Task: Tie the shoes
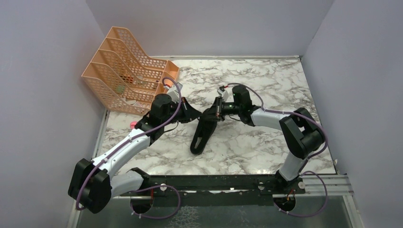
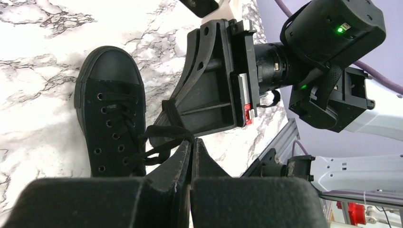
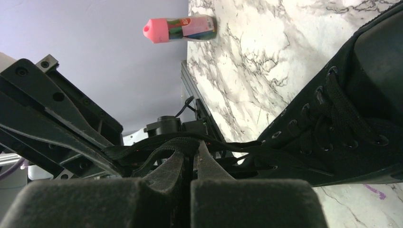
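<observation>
Shoe: the shoe (image 1: 200, 135) is being kept flat on its sole in the middle of the table (image 1: 266, 80), toe far and heel near, with both grippers at its far end.
Left gripper: the left gripper (image 2: 191, 147) is being held with fingers pressed together, pinching a strand of the laces (image 2: 166, 129) just left of the toe.
Right gripper: the right gripper (image 3: 191, 154) is likewise being held pressed together, and a lace loop appears to be pinched at its tips.
Reason: the two grippers are being kept almost tip to tip over the toe end, probably so the strands can be crossed and drawn tight against each other.
Open room: bare marble is being left free on the right and on the near side of the shoe.
Crowded side: the left is being hemmed in by the rack (image 1: 124, 71) in the far corner and the bottle (image 3: 180, 28) at the left edge, beside the left arm.
Caution: little slack is showing, so the light shoe is likely to be dragged by a hard pull.
</observation>
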Controlling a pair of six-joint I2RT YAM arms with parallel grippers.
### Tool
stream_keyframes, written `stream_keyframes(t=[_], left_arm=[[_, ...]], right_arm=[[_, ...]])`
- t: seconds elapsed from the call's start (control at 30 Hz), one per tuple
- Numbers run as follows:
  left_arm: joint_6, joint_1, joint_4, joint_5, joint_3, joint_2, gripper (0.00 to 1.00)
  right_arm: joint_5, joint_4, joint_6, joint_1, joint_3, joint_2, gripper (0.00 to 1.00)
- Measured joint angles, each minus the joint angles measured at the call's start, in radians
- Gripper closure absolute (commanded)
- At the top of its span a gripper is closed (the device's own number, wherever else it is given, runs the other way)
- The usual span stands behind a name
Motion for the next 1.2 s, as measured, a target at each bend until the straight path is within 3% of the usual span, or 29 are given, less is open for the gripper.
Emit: stream_keyframes(t=[0.47,1.2], left_arm=[[0.0,0.0,0.016,0.007,0.0,0.006,1.0],[-0.002,0.0,0.039,0.024,-0.009,0.006,1.0]], right_arm=[[-0.075,-0.181,0.022,0.001,0.084,0.008,0.99],[-0.072,-0.065,0.294,-0.016,0.075,0.063,0.99]])
